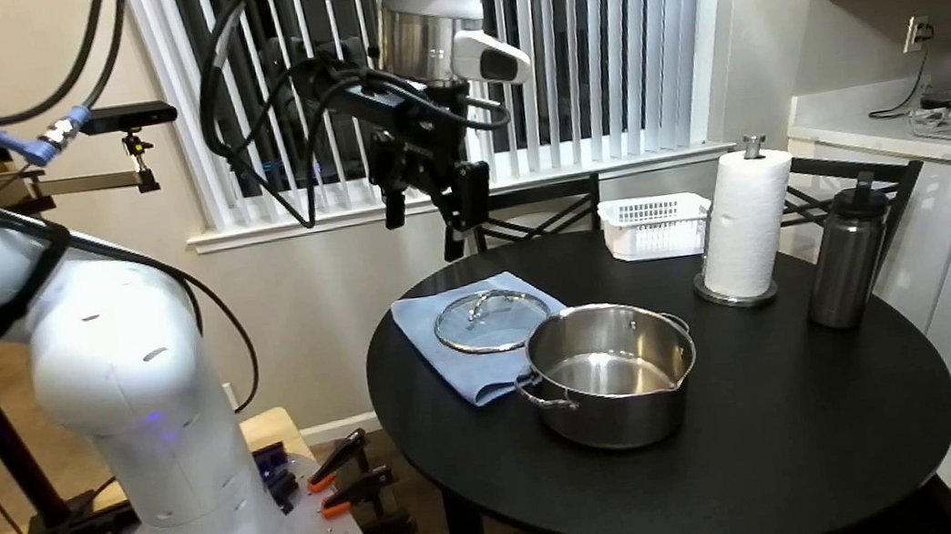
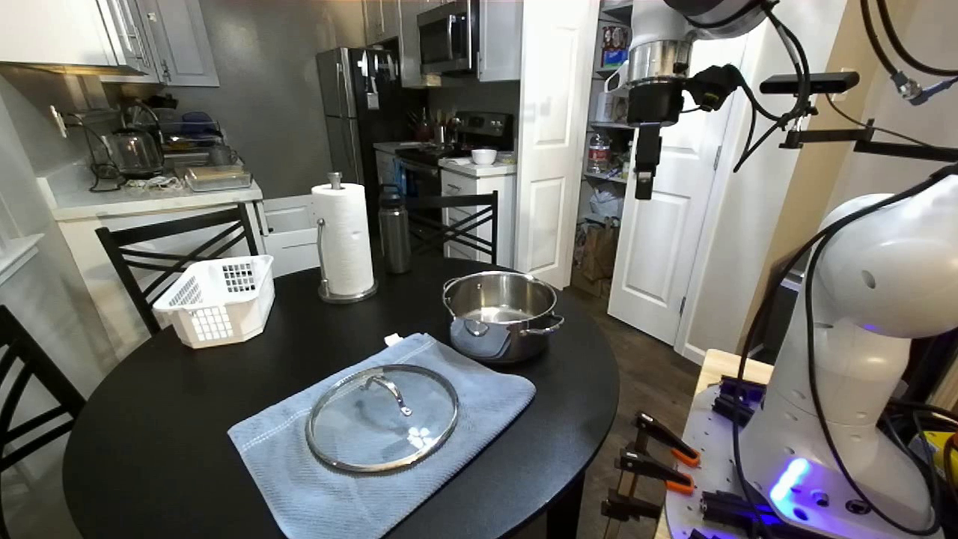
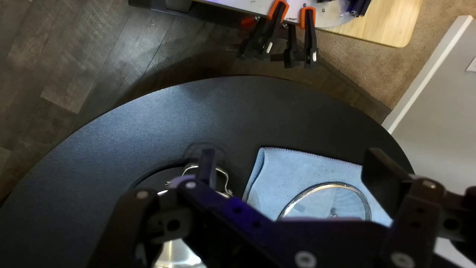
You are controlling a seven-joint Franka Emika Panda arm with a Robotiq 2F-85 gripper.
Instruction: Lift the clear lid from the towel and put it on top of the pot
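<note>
Hand [image 1: 426, 226]: spread wide, nothing held, well above the tabletop [image 1: 779, 411]. Clear lid [image 2: 367, 434] lies flat on the towel [image 2: 473, 400], left of the pot [image 2: 498, 337] in both exterior views. Expect stiff, fragile, slippery glass, moderately heavy; best grip: pinch the arched handle [image 2: 390, 388] at mid-span.

In an exterior view: have towel [image 1: 481, 375] spread on tabletop [image 1: 792, 437], with lid [image 1: 492, 324] lying on it. See pot [image 1: 620, 422] just beside towel, to the right and in front; can't tell if touching. Note hand [image 1: 425, 235] well above tabletop level, up and to the left of pot.

In an exterior view: get basket [image 2: 239, 320] at left, paper roll [image 2: 344, 243] right of basket, bottle [image 2: 395, 236] behind roll and to the right. See pot behind towel, right of bottle and nearer.

In wrist view: see pot at left, towel with lid at right, clamps [image 3: 310, 44] off tabletop's edge at top.
</note>
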